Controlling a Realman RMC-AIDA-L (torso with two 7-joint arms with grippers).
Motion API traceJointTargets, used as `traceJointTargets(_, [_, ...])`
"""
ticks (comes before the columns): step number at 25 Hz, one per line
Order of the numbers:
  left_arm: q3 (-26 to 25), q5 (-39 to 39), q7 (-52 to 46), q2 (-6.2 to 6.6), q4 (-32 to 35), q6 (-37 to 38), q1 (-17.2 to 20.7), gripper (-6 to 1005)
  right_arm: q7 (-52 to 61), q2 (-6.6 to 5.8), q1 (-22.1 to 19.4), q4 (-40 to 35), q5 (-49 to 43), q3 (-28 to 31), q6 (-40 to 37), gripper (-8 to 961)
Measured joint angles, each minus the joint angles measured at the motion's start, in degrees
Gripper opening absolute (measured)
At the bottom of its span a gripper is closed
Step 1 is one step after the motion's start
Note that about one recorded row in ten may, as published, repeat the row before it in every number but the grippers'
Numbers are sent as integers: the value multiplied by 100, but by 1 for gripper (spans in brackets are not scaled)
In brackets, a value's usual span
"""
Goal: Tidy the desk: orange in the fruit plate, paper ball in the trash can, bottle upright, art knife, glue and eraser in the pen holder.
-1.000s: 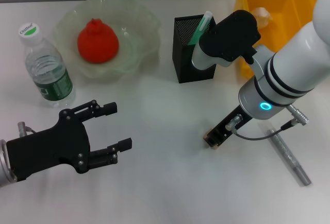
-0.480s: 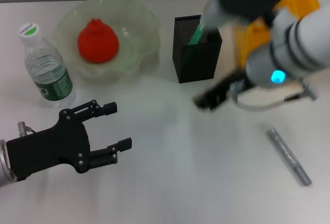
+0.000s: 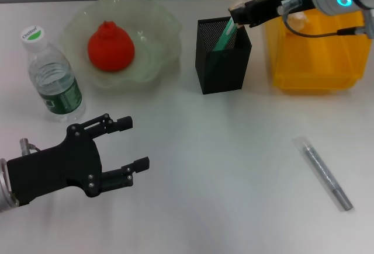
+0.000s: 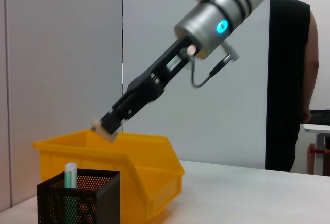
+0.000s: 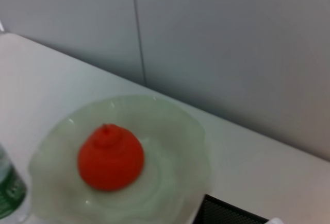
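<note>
My right gripper (image 3: 240, 12) is shut on the beige eraser (image 4: 104, 129) and holds it above the far rim of the black mesh pen holder (image 3: 222, 61). A green-capped glue stick (image 3: 225, 32) leans inside the holder. The orange (image 3: 111, 47) lies in the pale-green fruit plate (image 3: 158, 32). At the far left the bottle (image 3: 51, 76) stands upright. The silver art knife (image 3: 323, 173) lies flat on the desk at the right. My left gripper (image 3: 135, 143) rests open near the front left. The paper ball is partly in view in the yellow trash can.
The yellow trash can (image 3: 312, 49) stands right of the pen holder at the back right. A grey wall runs behind the desk. A person in black (image 4: 289, 80) stands off to the side in the left wrist view.
My right gripper has lifted the eraser off the desk near the art knife and carried it back to above the pen holder. The left arm has not moved.
</note>
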Motion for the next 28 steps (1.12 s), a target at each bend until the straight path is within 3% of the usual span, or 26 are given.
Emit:
traceJointTargets(4, [0,35,0,0,13,30,-19,783,-185,5,573,1261,-4,79,267,258])
traceJointTargets(9, [0,78,0,0,15,35,-26,783,-277,7,714,1489,11,106,343,264])
traceJointTargets(11, [0,78,0,0,15,36,-27,783,-263,8,677,1341,9,114,240,321])
traceJointTargets(16, [0,98,0,0,17,43,-33,783,227,4,260,-65,-50,246,-1128,462])
traceJointTargets(17, [0,109,0,0,17,46,-36,783,366,24,-48,-738,-170,255,-1784,498])
traceJointTargets(18, [0,109,0,0,17,46,-36,783,366,24,-48,-738,-170,255,-1784,534])
traceJointTargets(19, [0,112,0,0,17,46,-40,783,417,51,-392,-1249,-322,209,-2257,570])
traceJointTargets(21, [0,113,0,-1,17,46,-42,783,431,53,-523,-1343,-372,194,-2388,642])
traceJointTargets(22, [0,114,0,0,17,45,-49,783,452,56,-788,-1412,-459,153,-2624,678])
traceJointTargets(28, [21,121,-7,0,-13,34,-68,783,390,58,-1106,-1035,-701,43,-2722,666])
